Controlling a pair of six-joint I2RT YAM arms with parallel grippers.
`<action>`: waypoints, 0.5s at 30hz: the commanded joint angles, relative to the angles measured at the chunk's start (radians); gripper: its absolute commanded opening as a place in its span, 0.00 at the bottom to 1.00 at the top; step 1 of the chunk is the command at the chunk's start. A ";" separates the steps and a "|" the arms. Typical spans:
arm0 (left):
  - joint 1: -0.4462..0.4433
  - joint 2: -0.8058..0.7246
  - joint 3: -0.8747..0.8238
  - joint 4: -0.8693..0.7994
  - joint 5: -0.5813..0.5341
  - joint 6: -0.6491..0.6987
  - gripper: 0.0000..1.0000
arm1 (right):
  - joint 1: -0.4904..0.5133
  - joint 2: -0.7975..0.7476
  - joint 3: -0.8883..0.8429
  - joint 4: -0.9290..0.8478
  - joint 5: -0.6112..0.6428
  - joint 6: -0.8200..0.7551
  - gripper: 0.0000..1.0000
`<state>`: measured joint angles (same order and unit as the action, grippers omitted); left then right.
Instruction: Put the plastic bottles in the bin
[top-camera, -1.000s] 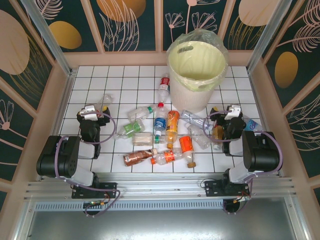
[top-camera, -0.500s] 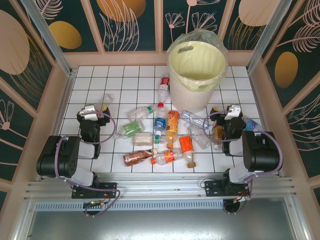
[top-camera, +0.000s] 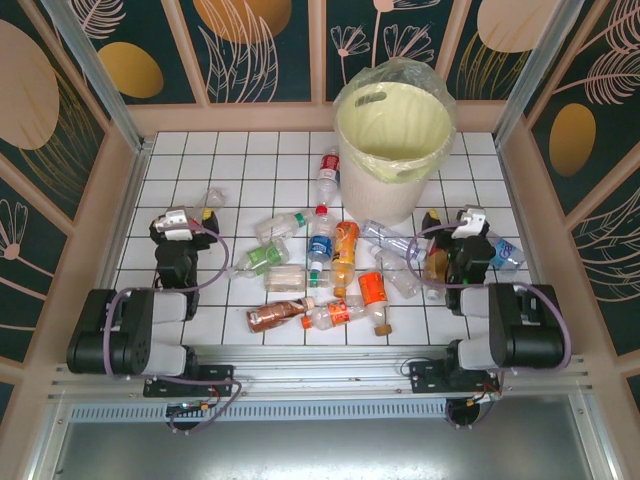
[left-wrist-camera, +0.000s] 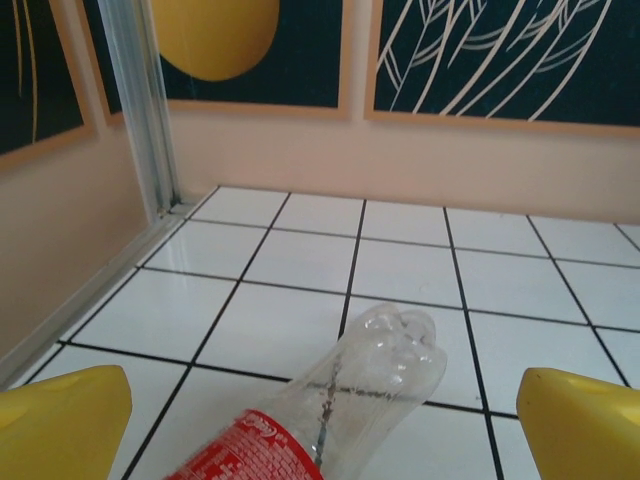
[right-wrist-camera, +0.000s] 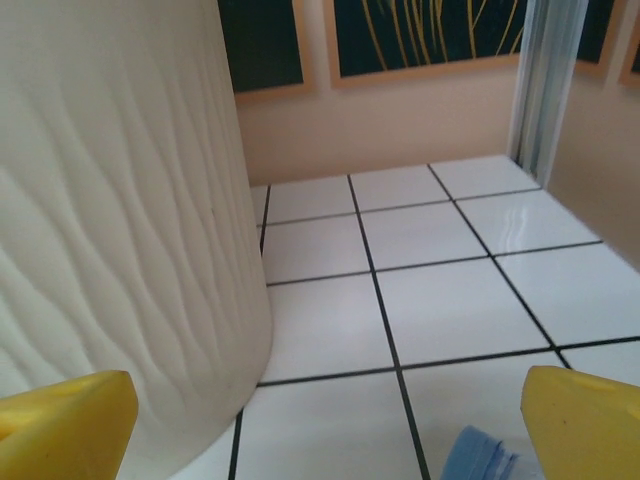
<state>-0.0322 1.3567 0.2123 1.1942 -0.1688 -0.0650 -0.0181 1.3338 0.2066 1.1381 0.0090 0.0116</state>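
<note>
At the near edge of the tiled table (top-camera: 250, 160), both arms have just risen a little. The left gripper (left-wrist-camera: 320, 420), jaws wide apart, now frames a clear red-labelled bottle (left-wrist-camera: 350, 390). The right gripper (right-wrist-camera: 325, 420), equally spread, faces the bin (right-wrist-camera: 120, 200). The other bottles (top-camera: 330, 265) lie strewn mid-table, so a first pickup looks close.

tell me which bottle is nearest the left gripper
The clear red-labelled bottle, lying alone at far left, just ahead of the left gripper; the other bottles all lie further right.

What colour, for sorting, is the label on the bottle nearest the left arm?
Red label with white lettering; left wrist view.
</note>
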 joint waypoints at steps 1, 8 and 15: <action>0.007 -0.087 0.002 -0.101 -0.009 -0.026 0.99 | 0.019 -0.096 -0.008 -0.093 0.048 -0.007 0.99; 0.003 -0.231 0.095 -0.418 -0.004 -0.197 0.99 | 0.161 -0.318 0.077 -0.543 0.280 0.109 0.99; -0.012 -0.284 0.244 -0.696 0.282 -0.408 0.99 | 0.326 -0.520 0.162 -0.965 0.370 0.353 0.99</action>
<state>-0.0341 1.0920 0.4026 0.6548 -0.0452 -0.3344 0.2714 0.8608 0.3264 0.4129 0.3096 0.2211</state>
